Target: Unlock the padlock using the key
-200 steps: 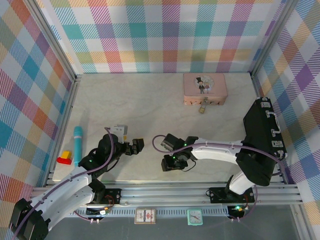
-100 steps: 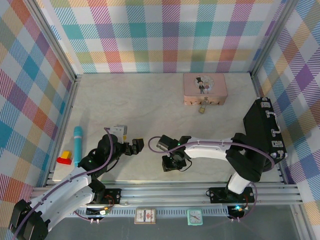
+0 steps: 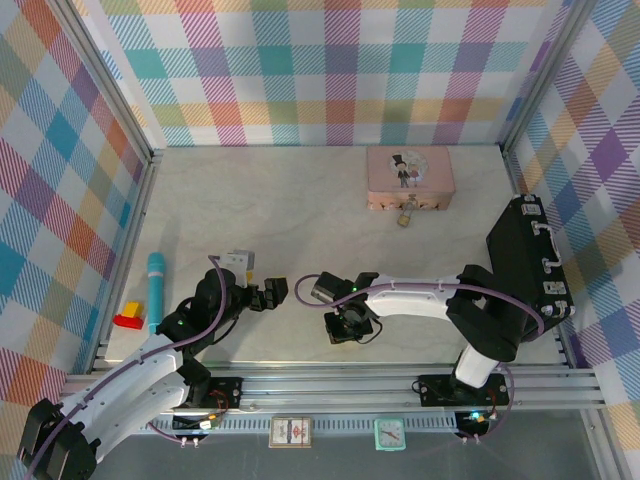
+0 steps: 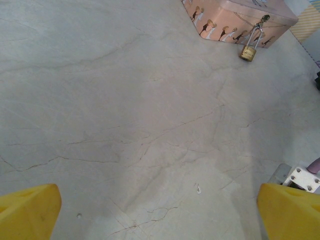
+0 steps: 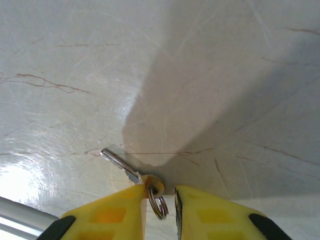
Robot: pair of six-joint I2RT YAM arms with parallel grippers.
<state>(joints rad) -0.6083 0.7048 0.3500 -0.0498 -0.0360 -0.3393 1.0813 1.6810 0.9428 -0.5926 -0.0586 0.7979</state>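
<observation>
Right wrist: yellow pincer (image 5: 160, 192) flanks ring (image 5: 159, 206) of flat silver key (image 5: 120, 163).

The key's (image 5: 120, 162) head sits half hidden behind the right gripper's (image 5: 160, 192) finger (image 5: 112, 212); the left wrist view's top edge crops the pink tin (image 4: 240, 12)

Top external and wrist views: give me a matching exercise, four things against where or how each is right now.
Things:
1. padlock
2. key
3. left gripper
4. teal cylinder

Place or state:
A. open, holding nothing
B. beside the red-and-yellow block
C. hooked on the front of the pink tin
D. lying at the tip of the right gripper

Pairs: 1-C, 2-D, 3-A, 4-B
</observation>
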